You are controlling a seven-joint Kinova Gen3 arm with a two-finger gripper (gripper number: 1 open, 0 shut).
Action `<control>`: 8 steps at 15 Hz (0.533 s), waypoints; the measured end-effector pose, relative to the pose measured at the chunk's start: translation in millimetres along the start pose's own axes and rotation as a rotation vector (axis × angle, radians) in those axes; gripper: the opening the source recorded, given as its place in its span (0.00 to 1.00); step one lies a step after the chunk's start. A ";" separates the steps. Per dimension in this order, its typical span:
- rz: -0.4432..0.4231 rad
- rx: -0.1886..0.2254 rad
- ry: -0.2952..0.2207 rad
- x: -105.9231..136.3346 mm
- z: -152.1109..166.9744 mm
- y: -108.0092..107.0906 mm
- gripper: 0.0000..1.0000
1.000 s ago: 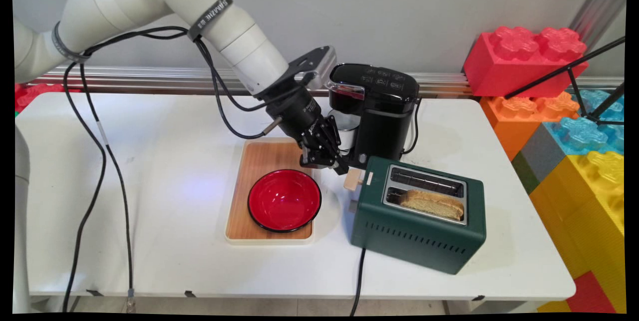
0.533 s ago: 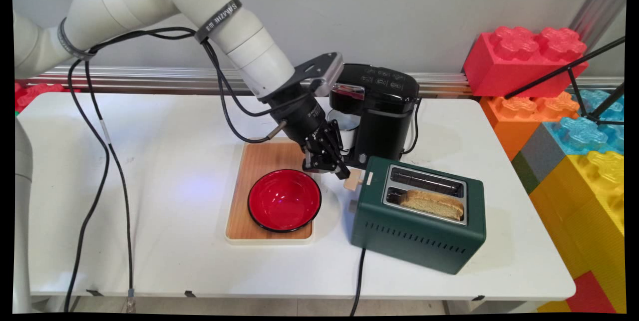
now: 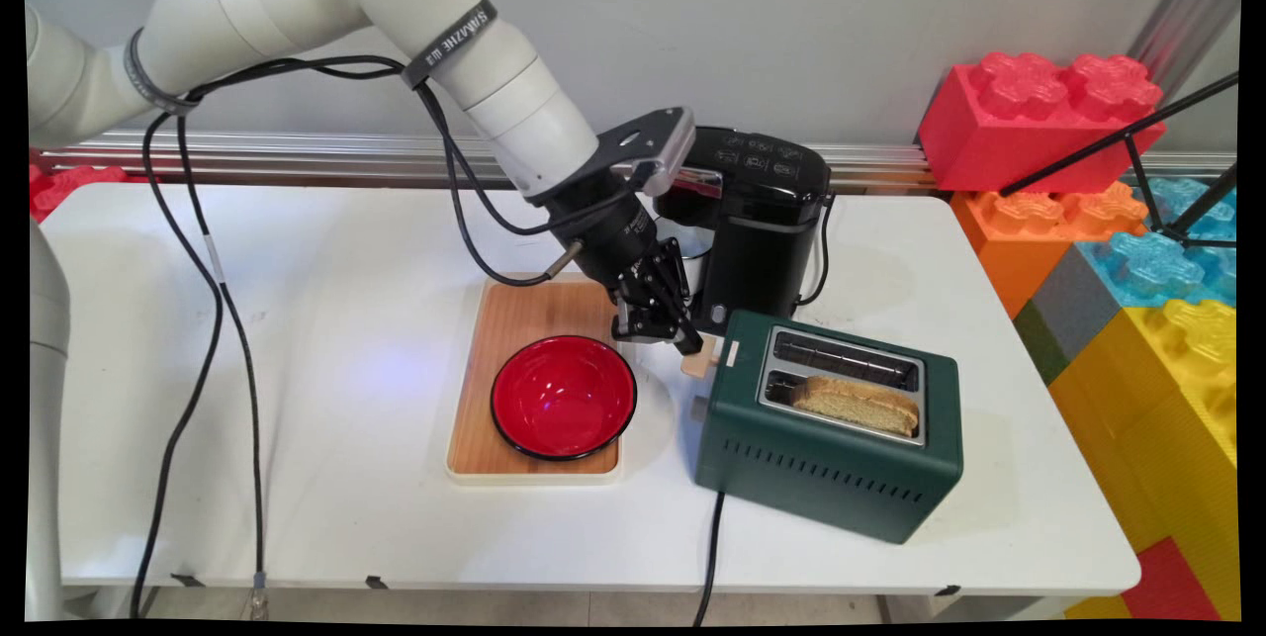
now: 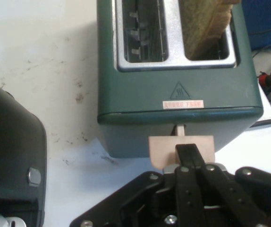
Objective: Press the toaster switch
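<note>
Gripper [image 3: 689, 344] closed on nothing, my tip apparently touching the wooden lever [image 4: 164, 149] at the toaster's [image 3: 831, 458] bowl-side end, 1 bread slice [image 3: 856, 404] in its near slot.

A dark green toaster [image 3: 829, 428] with a pale wooden lever [image 4: 181, 149], a red bowl [image 3: 564, 397], a black coffee maker [image 3: 757, 221].

Main view looks down across the table from its near side; hand view closes on the toaster [image 3: 829, 423] [image 4: 178, 90], shared.
</note>
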 end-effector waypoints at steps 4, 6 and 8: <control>0.001 0.006 -0.003 3.0 3.4 -1.7 0.00; 0.001 0.007 -0.003 4.1 5.2 -2.3 0.00; 0.000 0.006 -0.004 4.7 7.4 -2.4 0.00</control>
